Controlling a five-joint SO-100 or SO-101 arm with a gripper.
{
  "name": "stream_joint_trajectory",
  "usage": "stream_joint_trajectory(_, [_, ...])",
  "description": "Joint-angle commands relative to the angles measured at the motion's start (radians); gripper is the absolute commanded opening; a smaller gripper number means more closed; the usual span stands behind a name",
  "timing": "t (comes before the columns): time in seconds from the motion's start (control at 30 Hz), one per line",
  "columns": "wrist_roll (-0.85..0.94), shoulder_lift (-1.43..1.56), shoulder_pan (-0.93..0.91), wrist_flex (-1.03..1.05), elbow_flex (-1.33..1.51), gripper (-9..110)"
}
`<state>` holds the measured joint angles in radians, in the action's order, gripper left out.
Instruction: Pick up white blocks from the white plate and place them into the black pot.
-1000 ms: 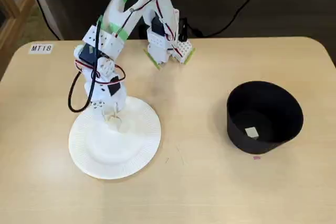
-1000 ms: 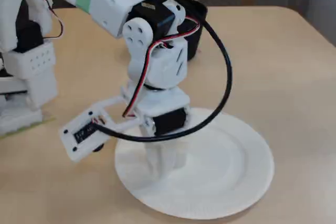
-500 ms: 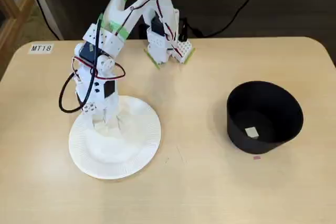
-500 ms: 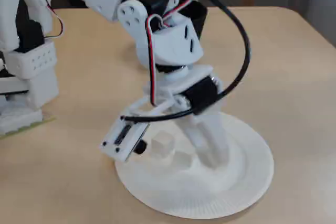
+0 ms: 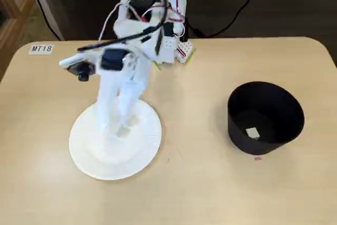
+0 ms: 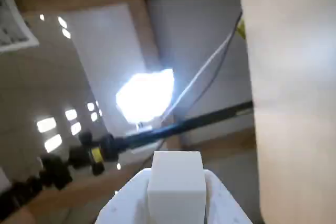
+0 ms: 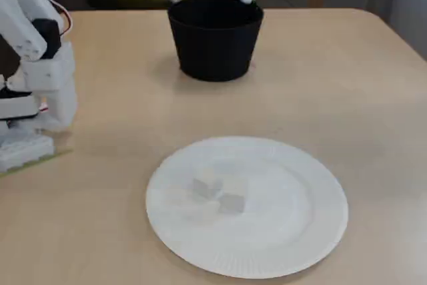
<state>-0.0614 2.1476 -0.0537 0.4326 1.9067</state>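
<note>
Wrist view: gripper [image 6: 176, 203] pinches one white block [image 6: 176, 182] by two opposite flat faces, well above the table. Looks rigid, light, smooth-sided; likely slips if the squeeze is off-centre, so grip mid-face. Two more blocks [image 7: 220, 195] lie touching on the white plate [image 7: 307, 231]. One sits inside the black pot [image 5: 274, 114], far right in a fixed view.

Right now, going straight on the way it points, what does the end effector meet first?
Probably nothing on the table: in a fixed view the blurred end effector, shut on a white block, points nearly sideways, past the white plate. Another fixed view puts it above the black pot, so unsure.
</note>
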Motion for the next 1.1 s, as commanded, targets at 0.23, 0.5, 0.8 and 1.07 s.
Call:
stream_joint_trajectory(0.23, [0.167,0.407,0.342,0.009,0.351,-2])
stream_joint_trajectory(0.5, [0.258,0.247,0.495,0.078,0.298,-2])
stream_joint_trajectory(0.8, [0.293,0.006,0.589,0.354,-0.031,-2])
stream_joint_trajectory(1.07, [0.31,-0.219,0.701,0.601,-0.31,-2])
